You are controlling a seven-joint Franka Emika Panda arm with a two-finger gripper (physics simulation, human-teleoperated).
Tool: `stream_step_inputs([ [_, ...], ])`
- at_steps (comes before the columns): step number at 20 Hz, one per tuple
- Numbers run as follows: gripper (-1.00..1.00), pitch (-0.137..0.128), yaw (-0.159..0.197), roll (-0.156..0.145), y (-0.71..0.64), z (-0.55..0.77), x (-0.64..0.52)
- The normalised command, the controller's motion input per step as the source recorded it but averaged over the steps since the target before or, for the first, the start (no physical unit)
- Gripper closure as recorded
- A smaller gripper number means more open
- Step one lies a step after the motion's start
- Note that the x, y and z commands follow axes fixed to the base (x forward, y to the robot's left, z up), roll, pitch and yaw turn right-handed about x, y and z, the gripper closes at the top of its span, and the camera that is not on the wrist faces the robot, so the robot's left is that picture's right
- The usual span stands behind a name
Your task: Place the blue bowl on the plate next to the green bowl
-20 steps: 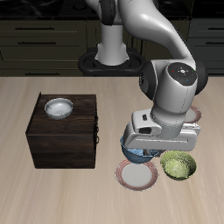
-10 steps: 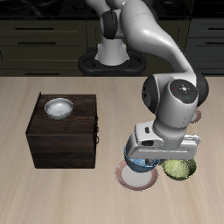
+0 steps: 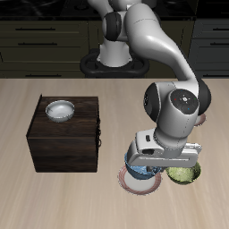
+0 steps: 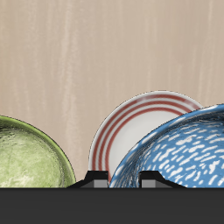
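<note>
— What is seen nearest the table's (image 3: 36, 192) front edge?
— The plate (image 3: 136, 183), with the blue bowl (image 3: 141, 167) held over it, clamped at its rim by the gripper (image 3: 154, 159).
— And beyond?
— The green bowl (image 3: 182, 173) is set just beside the plate; a dark cabinet (image 3: 64, 136) stands farther back.

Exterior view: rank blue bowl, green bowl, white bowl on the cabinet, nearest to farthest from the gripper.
1. blue bowl: right under the gripper, above the plate near the table's front edge.
2. green bowl: on the table beside the plate, partly hidden by the gripper body.
3. white bowl: on top of the dark cabinet, clearly farthest.
</note>
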Motion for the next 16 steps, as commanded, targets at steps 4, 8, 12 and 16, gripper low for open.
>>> stream_step_inputs([
  [4, -1.00, -0.008, -0.023, 0.009, -0.05, 0.08, -0.08],
  [8, -1.00, -0.017, -0.003, 0.017, 0.00, 0.11, -0.07],
  [12, -1.00, -0.034, 0.004, 0.015, 0.03, 0.15, -0.07],
  [16, -1.00, -0.065, 0.003, 0.024, 0.05, 0.32, -0.21],
])
